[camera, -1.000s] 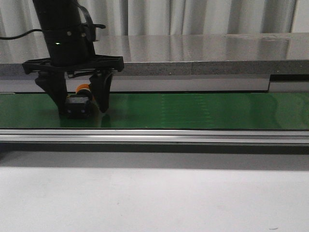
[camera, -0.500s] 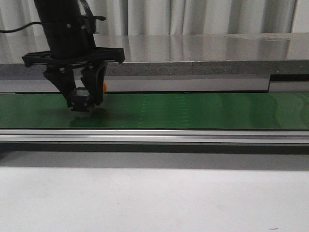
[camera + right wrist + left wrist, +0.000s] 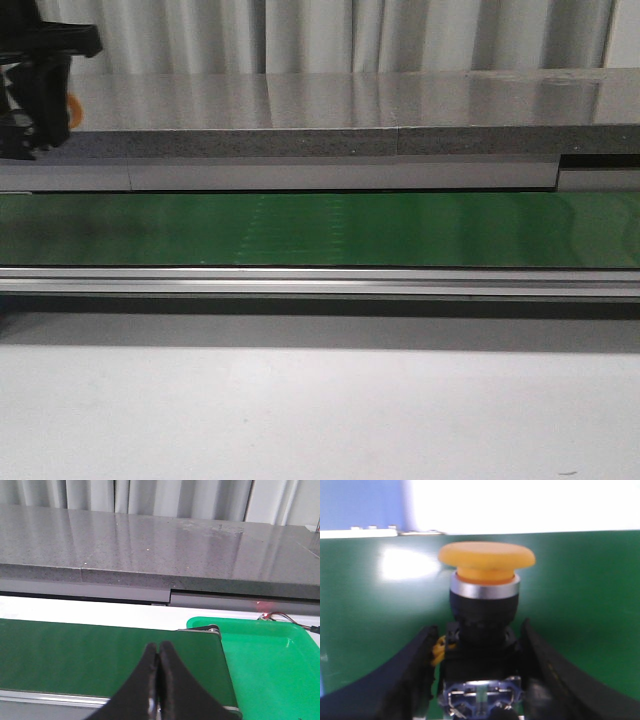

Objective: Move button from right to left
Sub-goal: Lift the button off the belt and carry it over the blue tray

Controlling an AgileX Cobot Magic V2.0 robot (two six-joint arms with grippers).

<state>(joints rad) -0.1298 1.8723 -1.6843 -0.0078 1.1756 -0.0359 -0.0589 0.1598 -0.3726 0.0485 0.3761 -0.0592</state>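
The button (image 3: 487,605) sat clamped by its black body in the left hand (image 3: 479,680), yellow cap outward, lifted clear above the green belt (image 3: 400,228) at the far left. I'd have kept it squeezed and level until set down. The right hand (image 3: 159,680) hung shut, empty.

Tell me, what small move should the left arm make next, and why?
Probably carry it further left, then lower it. The left tool grips the button by its black body, lifted over the green belt at the front view's left edge; no drop-off spot is visible yet.
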